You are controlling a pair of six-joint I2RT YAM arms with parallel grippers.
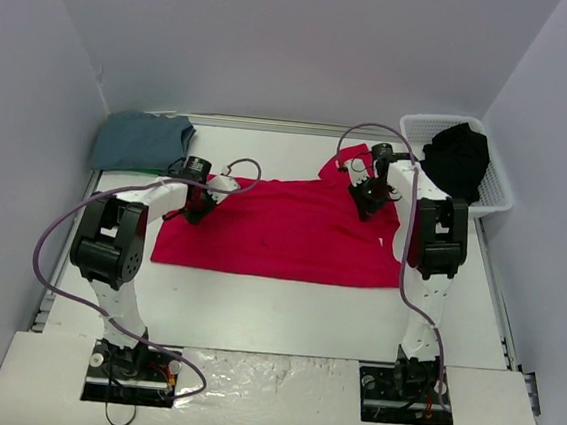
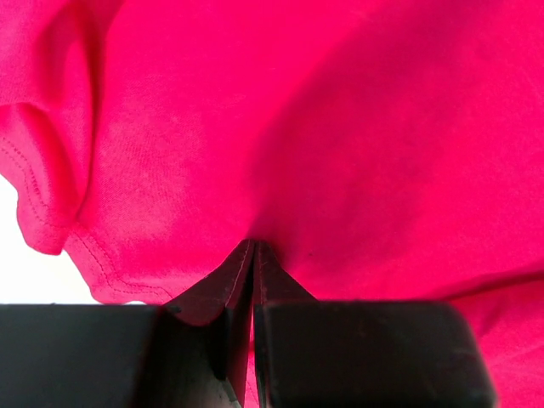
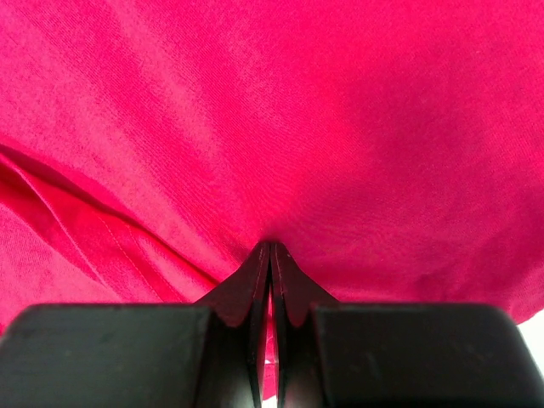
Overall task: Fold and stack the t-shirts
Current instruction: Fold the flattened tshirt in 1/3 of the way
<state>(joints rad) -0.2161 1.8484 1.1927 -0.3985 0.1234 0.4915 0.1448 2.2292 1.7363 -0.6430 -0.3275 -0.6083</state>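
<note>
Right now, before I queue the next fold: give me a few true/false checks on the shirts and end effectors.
1. The left end effector and right end effector are both shut on the red shirt. True.
2. The black shirt lies in the basket. True.
3. The blue-grey shirt is in the basket as well. False: it lies at the far left, outside the basket.
4. The red shirt is stacked on the blue-grey shirt. False: the two lie apart, and the red shirt is spread out between the arms.
</note>
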